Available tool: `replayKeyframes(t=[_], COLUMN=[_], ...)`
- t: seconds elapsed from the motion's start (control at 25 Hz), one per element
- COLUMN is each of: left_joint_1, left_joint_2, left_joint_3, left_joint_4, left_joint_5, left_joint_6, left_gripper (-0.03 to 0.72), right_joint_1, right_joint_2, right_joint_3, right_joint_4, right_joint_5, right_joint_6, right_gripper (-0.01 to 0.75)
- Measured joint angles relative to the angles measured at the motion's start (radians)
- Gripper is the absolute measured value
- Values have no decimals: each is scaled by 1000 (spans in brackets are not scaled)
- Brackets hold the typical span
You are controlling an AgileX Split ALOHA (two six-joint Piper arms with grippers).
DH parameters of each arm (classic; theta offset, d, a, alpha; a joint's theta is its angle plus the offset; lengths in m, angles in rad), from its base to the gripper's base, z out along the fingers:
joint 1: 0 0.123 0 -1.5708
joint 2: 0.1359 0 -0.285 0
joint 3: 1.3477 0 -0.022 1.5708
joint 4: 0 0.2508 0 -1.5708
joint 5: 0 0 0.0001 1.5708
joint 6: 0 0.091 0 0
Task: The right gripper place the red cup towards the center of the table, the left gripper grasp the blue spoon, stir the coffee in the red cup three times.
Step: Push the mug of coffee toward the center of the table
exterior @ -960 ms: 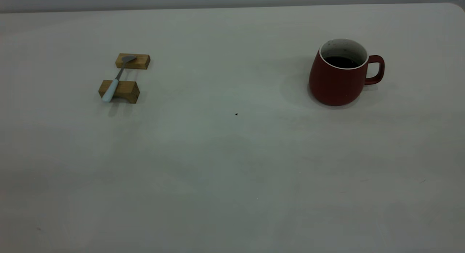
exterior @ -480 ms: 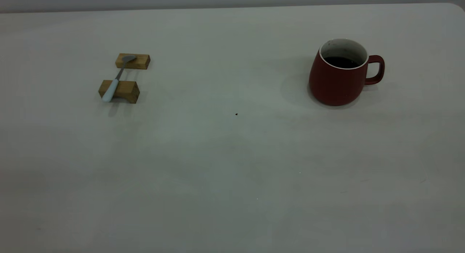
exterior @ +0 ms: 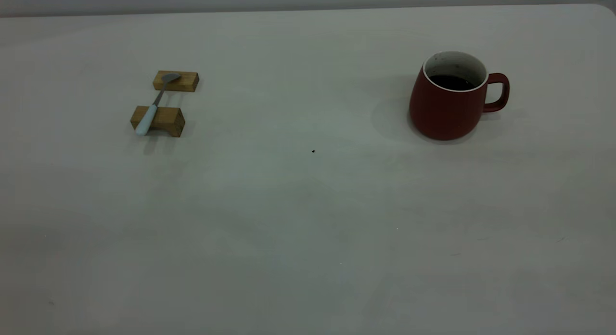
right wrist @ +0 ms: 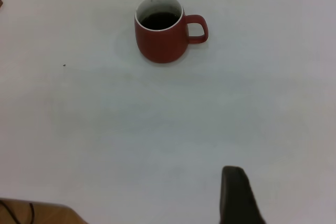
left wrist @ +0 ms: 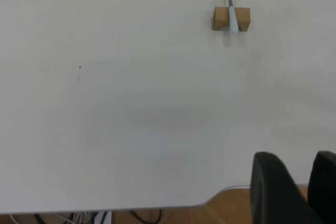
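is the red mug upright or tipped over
Upright: the rounded dark-red ceramic mug stands on its base, white rim level, dark coffee inside.

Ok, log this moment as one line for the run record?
phase: pre-grasp | red cup: table right, untouched | blue spoon: across two wooden blocks | left gripper: off table edge | right gripper: far from cup

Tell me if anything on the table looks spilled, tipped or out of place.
Nothing stands out. The red cup stands upright with the coffee inside it, and the blue spoon lies across two wooden blocks. Only a tiny dark speck marks the table.
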Motion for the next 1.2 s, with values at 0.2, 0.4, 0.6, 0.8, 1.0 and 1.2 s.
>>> replayKeyframes(t=[0.2, 0.4, 0.6, 0.8, 1.0, 1.2], left_joint_1=[0, 0, 0, 0, 0, 0], left_joint_2=[0, 0, 0, 0, 0, 0], left_joint_3=[0, 0, 0, 0, 0, 0], left_joint_4=[0, 0, 0, 0, 0, 0], left_joint_5=[0, 0, 0, 0, 0, 0], left_joint_6=[0, 0, 0, 0, 0, 0], left_gripper=[239, 239, 239, 239, 239, 239], right_joint_1=[0, 0, 0, 0, 0, 0], right_joint_2=[0, 0, 4, 191, 561, 876], right_joint_3=[0, 0, -3, -93, -171, -224], right_joint_4=[-1, -1, -2, -6, -60, -67], right_joint_5=[0, 0, -5, -7, -63, -260], right_joint_6=[0, 0, 1, -58, -107, -225], right_gripper=[483, 483, 483, 504, 647, 708])
